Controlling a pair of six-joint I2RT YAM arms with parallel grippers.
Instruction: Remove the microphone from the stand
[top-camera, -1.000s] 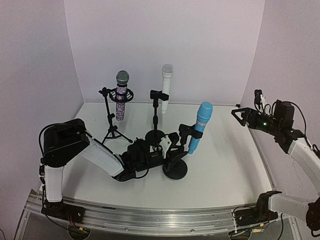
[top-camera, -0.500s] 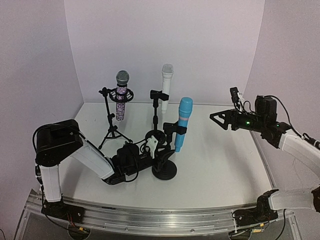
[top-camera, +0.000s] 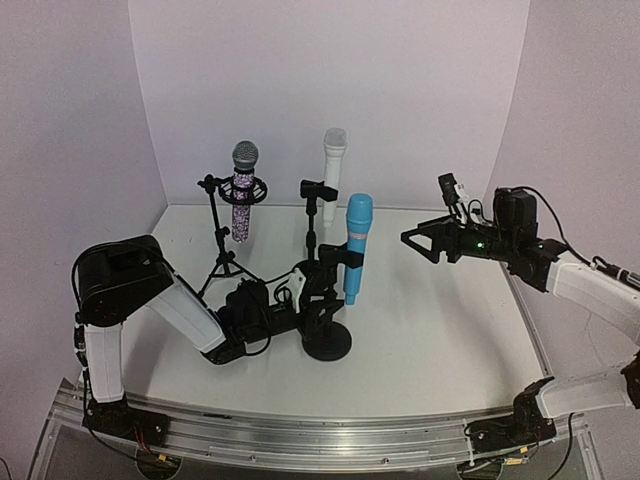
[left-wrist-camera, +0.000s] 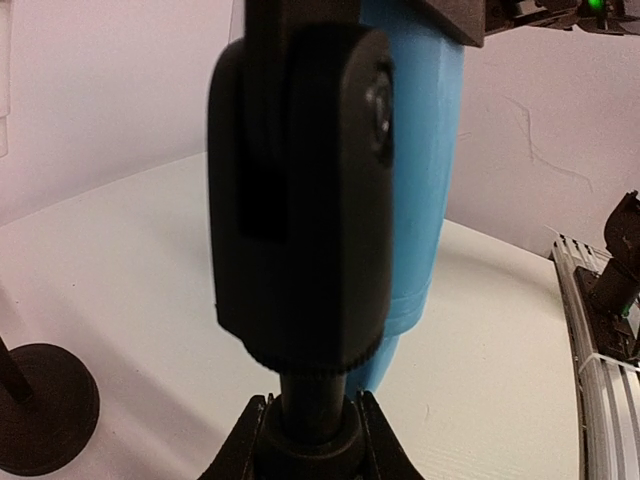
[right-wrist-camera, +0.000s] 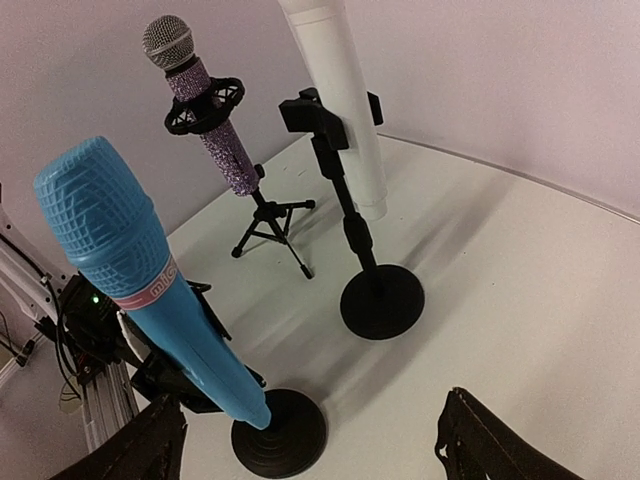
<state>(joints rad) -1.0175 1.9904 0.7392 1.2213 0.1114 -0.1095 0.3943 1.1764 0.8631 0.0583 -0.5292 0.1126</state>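
Blue mic (top-camera: 356, 240) sits clipped upright, frame centre. Left tool (top-camera: 318, 292) is clamped on the stand pole (left-wrist-camera: 306, 402), so hold firm. Right tool (top-camera: 415, 243) is spread wide, centre-right. Imo grab mid-body & pull straight up.

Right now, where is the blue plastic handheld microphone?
Top view: the blue microphone sits mid-table, clipped in the black round-base stand nearest the arms, in front of the white microphone; the open right gripper is to its right.

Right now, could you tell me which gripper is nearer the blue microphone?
Left. The left gripper clamps the stand below the blue microphone; the right gripper hangs open, apart, to its right.
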